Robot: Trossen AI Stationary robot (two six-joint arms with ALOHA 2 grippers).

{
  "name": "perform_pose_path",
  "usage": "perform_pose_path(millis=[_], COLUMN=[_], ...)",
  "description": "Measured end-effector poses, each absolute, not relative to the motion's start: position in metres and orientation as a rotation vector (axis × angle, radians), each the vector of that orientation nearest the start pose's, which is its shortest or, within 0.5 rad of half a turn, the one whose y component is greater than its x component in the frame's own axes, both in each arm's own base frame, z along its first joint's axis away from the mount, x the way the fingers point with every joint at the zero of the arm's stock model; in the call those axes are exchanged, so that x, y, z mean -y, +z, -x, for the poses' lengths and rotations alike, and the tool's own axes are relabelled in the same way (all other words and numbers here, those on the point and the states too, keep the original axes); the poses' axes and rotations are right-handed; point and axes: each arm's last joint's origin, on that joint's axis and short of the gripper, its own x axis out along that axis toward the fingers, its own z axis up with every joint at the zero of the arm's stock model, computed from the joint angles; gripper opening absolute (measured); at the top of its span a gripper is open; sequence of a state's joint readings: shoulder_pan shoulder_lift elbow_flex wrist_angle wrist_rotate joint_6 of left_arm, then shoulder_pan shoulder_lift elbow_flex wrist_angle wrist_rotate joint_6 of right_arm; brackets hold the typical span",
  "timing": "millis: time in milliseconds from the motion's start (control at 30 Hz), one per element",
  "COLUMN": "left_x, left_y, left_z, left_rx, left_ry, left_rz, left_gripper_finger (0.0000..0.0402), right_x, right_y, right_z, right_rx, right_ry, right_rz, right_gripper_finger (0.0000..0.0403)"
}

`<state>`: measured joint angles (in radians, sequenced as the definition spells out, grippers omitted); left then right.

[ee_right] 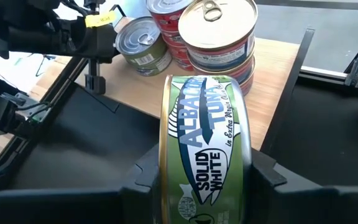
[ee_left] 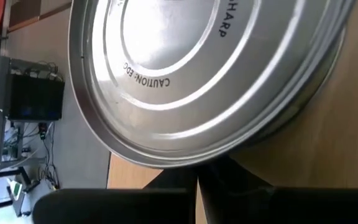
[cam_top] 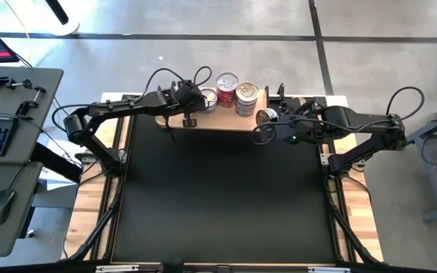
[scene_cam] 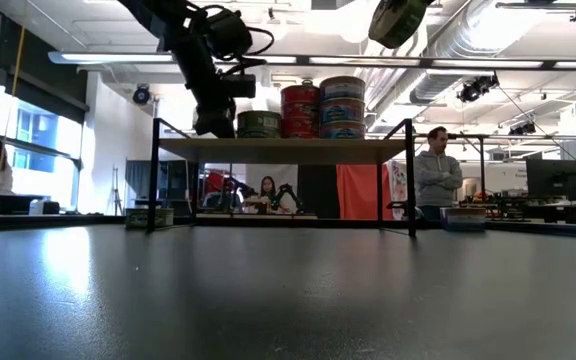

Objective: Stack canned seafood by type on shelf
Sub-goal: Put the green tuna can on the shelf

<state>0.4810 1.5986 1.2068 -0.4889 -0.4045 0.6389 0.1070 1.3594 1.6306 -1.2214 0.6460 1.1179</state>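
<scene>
A green-labelled tuna can (ee_right: 205,149) stands on edge, pinched between the fingers of the right gripper (ee_right: 205,180), raised above the black mat (cam_top: 226,197) just beside the shelf (cam_top: 230,117). On the shelf sit a green can (ee_right: 140,40), a red stack (scene_cam: 299,110) and a blue stack (scene_cam: 342,107). The left gripper (cam_top: 190,101) hangs at the green can; whether its fingers are spread or pressed together cannot be told.

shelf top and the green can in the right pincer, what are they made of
Shelf: looks like light wood with a matte, faintly grained top, on thin dark legs, probably metal. Green can, on edge in the right pincer: metal, judging by its gold rim, wrapped in a glossy printed label, likely paper.
</scene>
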Motion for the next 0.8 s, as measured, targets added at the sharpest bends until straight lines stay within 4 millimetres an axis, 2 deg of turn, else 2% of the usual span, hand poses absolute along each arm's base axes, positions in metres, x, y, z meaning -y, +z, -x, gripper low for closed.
perform_pose_path(millis=[133,300,400,500,567,667,733,800], left_x=[-0.165,-0.164,-0.164,-0.157,-0.146,-0.122,-0.102,-0.081], left_y=[0.260,0.280,0.298,0.319,0.332,0.352,0.364,0.375], left_z=[-0.289,-0.268,-0.250,-0.226,-0.212,-0.197,-0.188,-0.179], left_rx=[-1.179,-1.201,-1.144,-0.999,-0.890,-0.735,-0.669,-0.610], left_ry=[0.556,0.636,0.725,0.753,0.680,0.538,0.472,0.421], left_rz=[-0.547,-0.552,-0.469,-0.256,-0.088,0.094,0.140,0.146], left_gripper_finger=[0.0000,0.0000,0.0000,0.0000,0.0000,0.0000,0.0000,0.0000], right_x=[-0.008,-0.008,-0.008,-0.010,-0.010,-0.006,0.000,0.006], right_y=[0.412,0.410,0.398,0.370,0.349,0.322,0.312,0.300], right_z=[-0.239,-0.245,-0.259,-0.279,-0.296,-0.321,-0.336,-0.353], right_rx=[-0.489,-0.481,-0.466,-0.440,-0.356,-0.137,-0.005,0.038], right_ry=[-0.900,-0.868,-0.795,-0.664,-0.545,-0.392,-0.336,-0.314], right_rz=[-0.675,-0.679,-0.695,-0.750,-0.805,-0.904,-0.951,-0.969], right_gripper_finger=[0.0119,0.0119,0.0119,0.0119,0.0119,0.0119,0.0119,0.0119])
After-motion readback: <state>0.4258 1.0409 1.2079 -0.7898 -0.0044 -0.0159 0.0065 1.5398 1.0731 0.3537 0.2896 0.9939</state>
